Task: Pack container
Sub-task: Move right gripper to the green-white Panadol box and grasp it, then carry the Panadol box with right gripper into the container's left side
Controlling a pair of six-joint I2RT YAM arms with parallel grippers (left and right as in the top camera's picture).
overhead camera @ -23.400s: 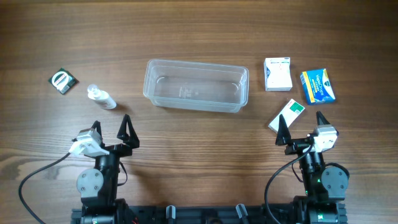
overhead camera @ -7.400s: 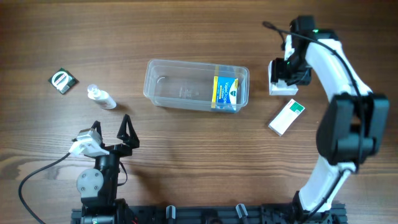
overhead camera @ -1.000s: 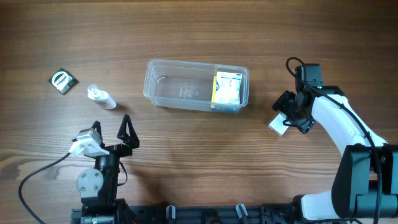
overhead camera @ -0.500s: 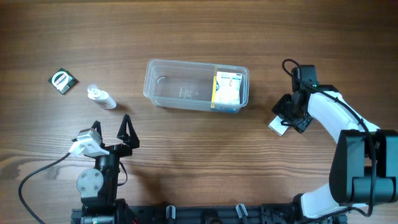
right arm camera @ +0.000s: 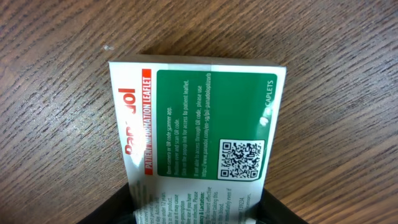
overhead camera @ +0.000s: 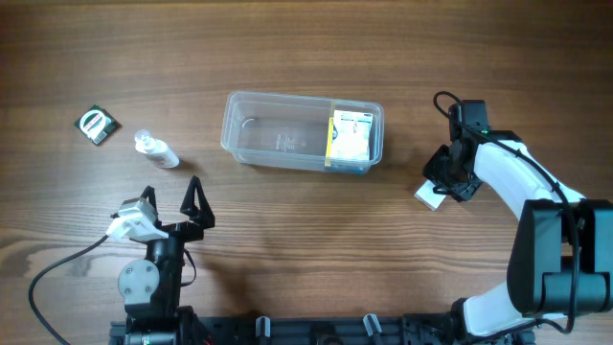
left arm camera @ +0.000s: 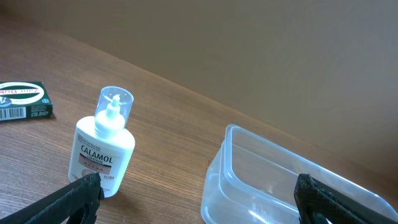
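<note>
The container (overhead camera: 278, 134), a clear plastic tub, lies at the table's centre. Its near left corner also shows in the left wrist view (left arm camera: 261, 186). A white box (overhead camera: 351, 134) rests in its right end, with a yellow edge of another box showing beside it. To the right, a white and green box (overhead camera: 428, 195) lies flat on the wood. My right gripper (overhead camera: 442, 182) is down over it. In the right wrist view both fingers (right arm camera: 121, 208) are closing towards the sides of this box (right arm camera: 196, 124). My left gripper (overhead camera: 179, 204) stands open near the front edge, holding nothing.
A small white calamine bottle (overhead camera: 156, 149) lies left of the tub and stands out in the left wrist view (left arm camera: 102, 152). A dark green packet (overhead camera: 98, 124) sits at the far left (left arm camera: 25, 101). The right arm (overhead camera: 517, 187) curves in from the right edge.
The right gripper's fingers have closed in on the white and green box. The right arm shifted slightly towards it. The left arm has not moved.
</note>
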